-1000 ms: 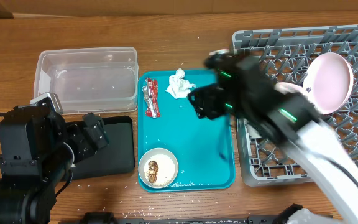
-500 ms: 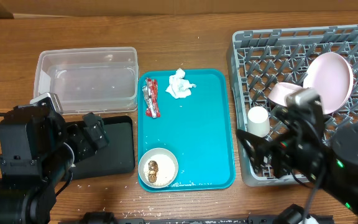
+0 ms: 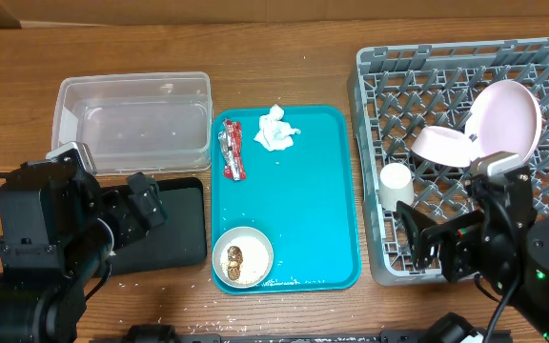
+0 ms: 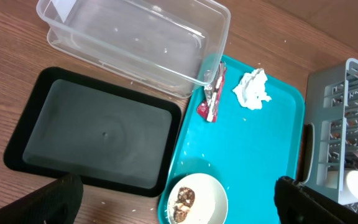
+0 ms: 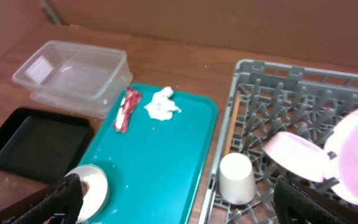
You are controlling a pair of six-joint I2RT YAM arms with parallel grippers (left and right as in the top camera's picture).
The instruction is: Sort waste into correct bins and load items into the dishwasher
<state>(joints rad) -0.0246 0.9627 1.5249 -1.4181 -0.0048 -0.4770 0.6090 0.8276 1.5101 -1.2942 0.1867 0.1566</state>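
A crumpled white tissue and a red-and-silver wrapper lie at the far end of the teal tray. A small white bowl with brown scraps and white crumbs sits at the tray's near left corner. In the grey dish rack a large whitish plate stands on edge, a pale pink bowl leans beside it, and a white cup sits upside down. My left gripper is open and empty over the black tray. My right gripper is open and empty above the rack's near left part.
The clear tub stands left of the teal tray, behind the black tray, and holds nothing. White crumbs dot the wooden table near the front edge. The left wrist view shows the small bowl between my fingers; the right wrist view shows the cup.
My right arm has pulled back from over the teal tray toward the front right, above the rack's near edge. The cup has come into view in the rack. The left arm is still.
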